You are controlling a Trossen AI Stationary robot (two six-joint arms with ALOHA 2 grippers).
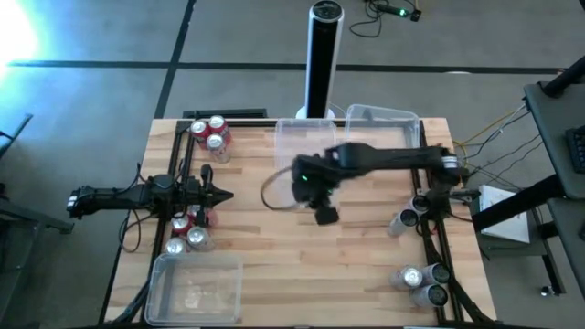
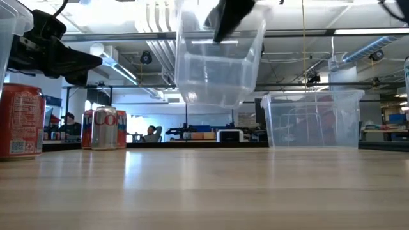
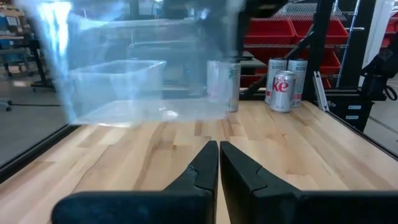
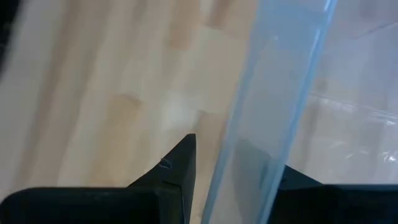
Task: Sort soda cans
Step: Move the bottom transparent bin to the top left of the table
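Gripping clear plastic tub [image 2: 214, 70] wall: right gripper [image 4: 233, 168], above wooden table [image 1: 366, 265].

Pale wood counter [image 1: 302, 265] with a smooth satin grain; clear glossy plastic tubs [image 2: 217, 64] (see-through walls); shiny metal soda cans [image 2: 104, 128].

My wooden surface [image 1: 302, 265] carries soda cans [image 1: 211, 134] along both side edges and clear tubs [image 1: 195, 287] at two corners.

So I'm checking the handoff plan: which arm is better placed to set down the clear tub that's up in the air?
The right: its end effector already grips the lifted tub's wall. The left end effector is shut and empty, by the red cans.
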